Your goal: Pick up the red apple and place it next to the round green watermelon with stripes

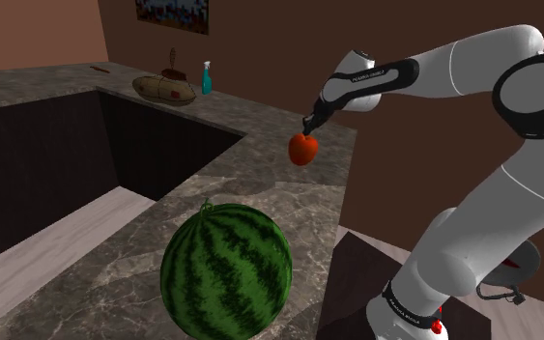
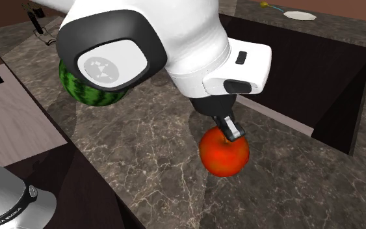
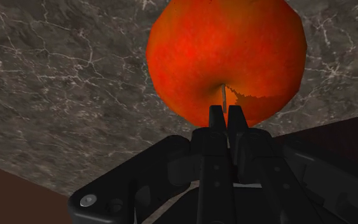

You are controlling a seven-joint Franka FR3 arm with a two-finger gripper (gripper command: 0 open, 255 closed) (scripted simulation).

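Bench (image 1: 260,198) edge drops off just past the apple (image 1: 303,148). Bare marbled top runs from under the apple to the watermelon (image 1: 226,270). Wrist view shows what shoulder view hides: my jaws clamped on the apple's stem, fruit hanging beneath them, above the bench.

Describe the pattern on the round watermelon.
The round green watermelon has jagged dark-green stripes on lighter green; shoulder view shows it best.

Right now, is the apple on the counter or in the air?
In the air: the apple hangs by its stem from the fingers, above the counter.
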